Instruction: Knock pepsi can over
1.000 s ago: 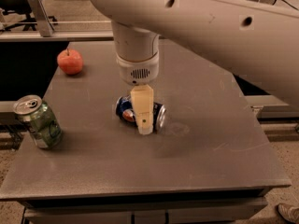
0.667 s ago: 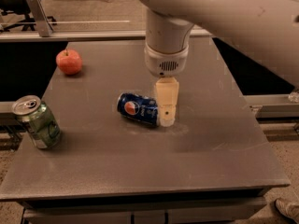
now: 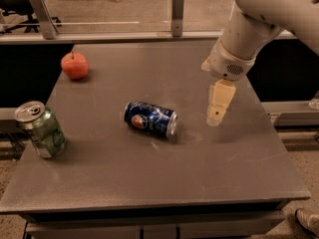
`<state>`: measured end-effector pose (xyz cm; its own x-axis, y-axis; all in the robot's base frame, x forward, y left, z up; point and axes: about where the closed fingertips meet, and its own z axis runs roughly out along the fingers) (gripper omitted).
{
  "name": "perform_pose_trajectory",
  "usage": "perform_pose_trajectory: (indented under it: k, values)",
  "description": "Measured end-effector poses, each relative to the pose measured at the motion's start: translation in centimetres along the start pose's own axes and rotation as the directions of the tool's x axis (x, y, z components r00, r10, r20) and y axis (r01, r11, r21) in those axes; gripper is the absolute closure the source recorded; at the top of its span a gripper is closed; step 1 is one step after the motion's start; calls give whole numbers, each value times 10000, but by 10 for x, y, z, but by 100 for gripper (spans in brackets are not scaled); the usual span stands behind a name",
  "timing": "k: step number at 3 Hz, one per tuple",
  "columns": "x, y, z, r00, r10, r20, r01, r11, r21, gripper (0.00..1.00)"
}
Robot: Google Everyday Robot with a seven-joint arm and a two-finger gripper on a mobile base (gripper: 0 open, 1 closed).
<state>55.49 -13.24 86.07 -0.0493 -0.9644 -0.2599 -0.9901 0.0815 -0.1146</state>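
Observation:
The pepsi can (image 3: 150, 119), dark blue with a round red-white-blue logo, lies on its side near the middle of the grey table (image 3: 149, 183), its silver top pointing right. My gripper (image 3: 218, 108) hangs from the white arm to the right of the can, above the table and apart from the can. It holds nothing.
A green can (image 3: 41, 129) stands upright, slightly tilted in view, at the table's left edge. A red apple (image 3: 75, 65) sits at the back left. A metal rail (image 3: 124, 34) runs behind the table. A shoe (image 3: 308, 220) shows at the bottom right on the floor.
The gripper has moved from over the pepsi can to its right. The can lies fully uncovered on its side.

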Motion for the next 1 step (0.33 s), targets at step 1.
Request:
perform_pose_trajectory:
  k: [1]
  values:
    - [-3,1,4,9999,18,112,-17,9999,-115,0]
